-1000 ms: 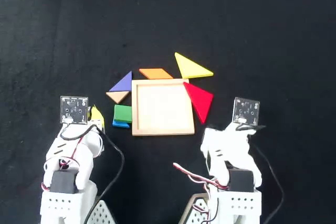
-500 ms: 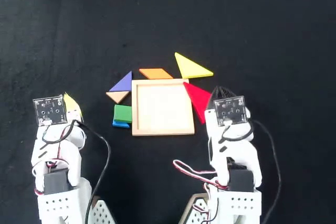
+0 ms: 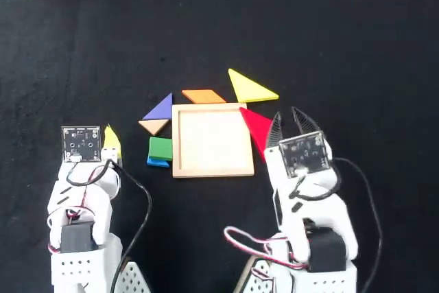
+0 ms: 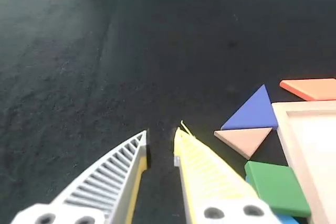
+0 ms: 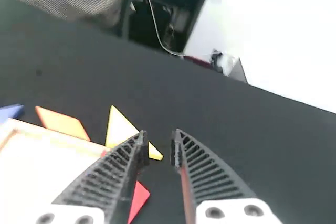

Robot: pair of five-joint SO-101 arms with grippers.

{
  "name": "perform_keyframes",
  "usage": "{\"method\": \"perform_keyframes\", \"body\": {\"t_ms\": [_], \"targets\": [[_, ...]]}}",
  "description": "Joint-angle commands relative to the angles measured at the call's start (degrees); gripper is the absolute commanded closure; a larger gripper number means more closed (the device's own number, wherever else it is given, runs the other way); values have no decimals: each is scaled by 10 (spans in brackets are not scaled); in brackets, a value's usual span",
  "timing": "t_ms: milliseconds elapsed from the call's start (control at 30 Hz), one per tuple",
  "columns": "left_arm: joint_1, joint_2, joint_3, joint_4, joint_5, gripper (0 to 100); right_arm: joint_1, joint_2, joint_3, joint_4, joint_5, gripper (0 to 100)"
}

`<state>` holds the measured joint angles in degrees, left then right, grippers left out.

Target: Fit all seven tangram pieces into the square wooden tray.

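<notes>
Though unheld, triangle [image 3: 254, 126] beside end effector [image 3: 286, 112]

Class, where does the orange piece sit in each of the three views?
High view: orange piece along the tray's far edge.
Left wrist view: orange piece past the tray's rim, beside the blue triangle.
Right wrist view: orange piece beside the yellow triangle, along the tray's rim.
Shared landmark: the tray.

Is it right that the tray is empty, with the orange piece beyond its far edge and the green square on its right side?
Not quite. The green square lies on the left side of the tray, not the right, as the high view shows. The rest holds: the tray is empty, and the orange piece lies beyond its far edge.
</notes>
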<state>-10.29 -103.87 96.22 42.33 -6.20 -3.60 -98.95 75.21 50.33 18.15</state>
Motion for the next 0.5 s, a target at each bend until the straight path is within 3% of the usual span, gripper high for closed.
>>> {"method": "perform_keyframes", "body": {"t_ms": [0, 233, 467], "targets": [[7, 0, 11, 3, -3, 898, -11, 134, -82, 8, -5, 903], [-36, 0, 4, 4, 30, 896, -13, 488, -265, 62, -10, 903], [3, 73, -39, 4, 28, 895, -54, 749, -412, 129, -6, 902]]}}
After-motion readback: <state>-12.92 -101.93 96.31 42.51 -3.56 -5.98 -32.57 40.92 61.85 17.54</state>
